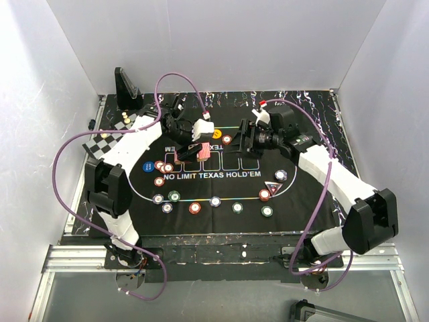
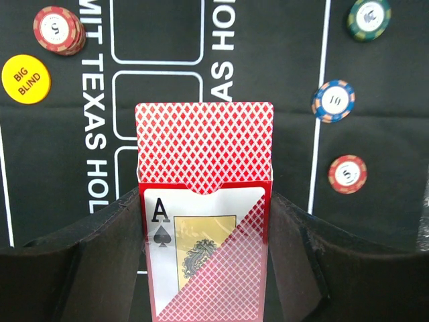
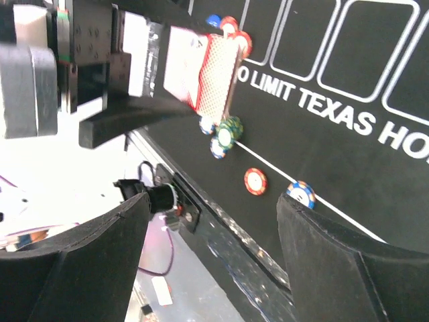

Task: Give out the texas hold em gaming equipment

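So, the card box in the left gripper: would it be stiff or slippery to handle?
Probably fairly stiff: the card box shows flat, unbent sides in the shut left gripper. Its smooth printed face may be slippery. The cards stand out of its open top, so they could slide out if it tilts.

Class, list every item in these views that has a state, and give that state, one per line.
Left gripper: shut on the red-and-white cardboard card box.
Red-and-white cardboard card box: open-ended, clamped by its sides.
Red-backed playing cards: sticking partly out of the box.
Right gripper: open, empty.
Yellow round big-blind button: flat on black felt mat, label up.
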